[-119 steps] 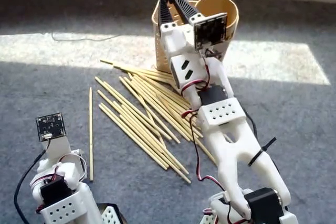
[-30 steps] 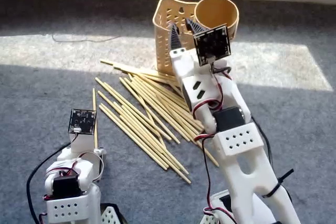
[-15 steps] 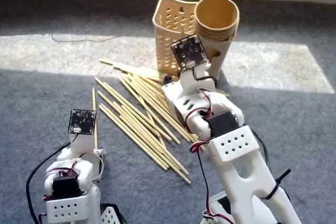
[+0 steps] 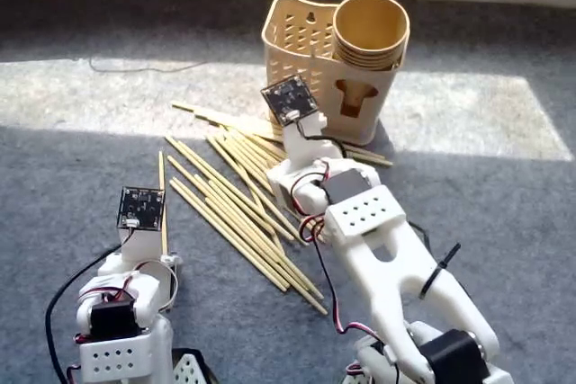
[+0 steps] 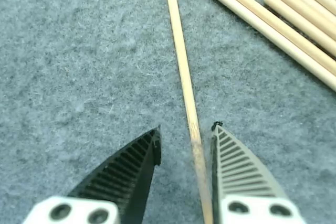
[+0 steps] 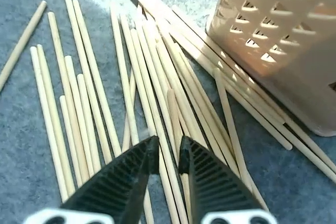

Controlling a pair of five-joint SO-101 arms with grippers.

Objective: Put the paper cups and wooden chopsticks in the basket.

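A cream basket stands at the back with stacked paper cups inside it. Several wooden chopsticks lie fanned on the carpet in front of it. One chopstick lies apart to the left. My left gripper is open low over this single chopstick, which runs between the fingers close to the pale one. My right gripper hovers over the pile beside the basket wall, its jaws a narrow gap apart with nothing held.
The floor is grey carpet with a sunlit band across the back. A thin cable lies at the far left. The right arm's body stretches over the right end of the pile.
The right arm has drawn back from above the basket and dropped down over the chopstick pile. The left arm moved right to the single chopstick earlier and has held still since.
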